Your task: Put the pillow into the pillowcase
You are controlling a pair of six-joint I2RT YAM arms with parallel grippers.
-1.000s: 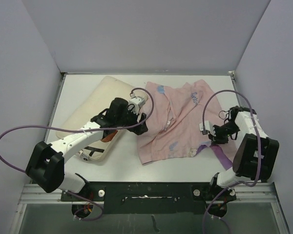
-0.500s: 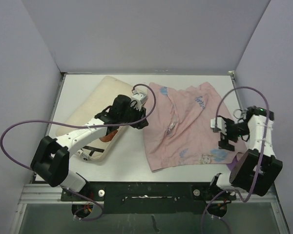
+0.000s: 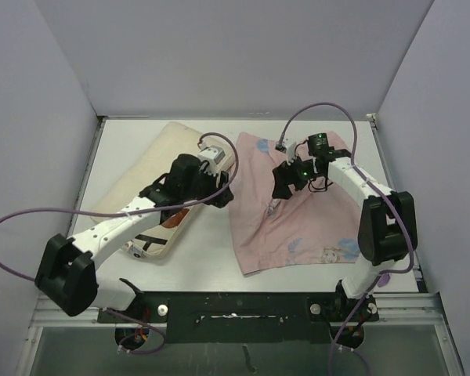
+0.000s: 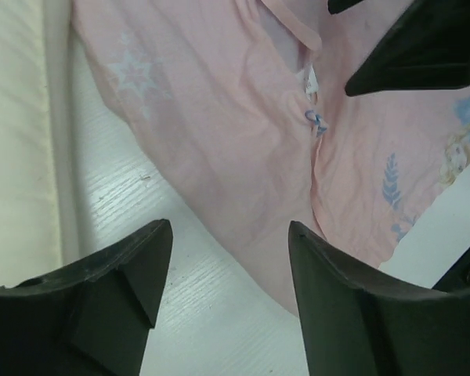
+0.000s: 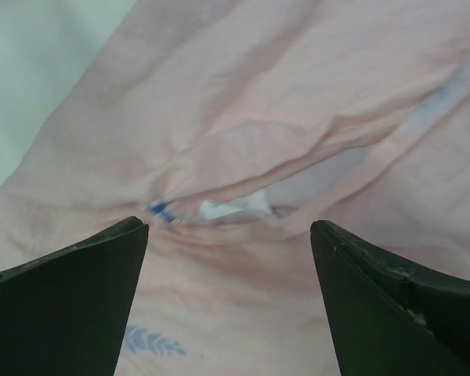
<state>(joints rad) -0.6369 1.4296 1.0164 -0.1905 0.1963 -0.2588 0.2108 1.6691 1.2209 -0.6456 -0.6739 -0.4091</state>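
Both claws apart, empty: left claw point(image 4: 231, 239) between pillow point(image 3: 150, 168) and pillowcase point(image 3: 298, 231), right claw point(image 5: 229, 235) over pillowcase; print unreadable.

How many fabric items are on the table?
2: the plump cream-beige rectangular pillow at left; the thin pale-pink fabric pillowcase spread right of it. More could hide beneath.

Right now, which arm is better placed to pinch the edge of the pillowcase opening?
Right. The right gripper hangs open directly over the slit opening of the pillowcase, with its lip between the fingers. The left gripper sits off to the side, over the fabric's edge nearest the pillow.
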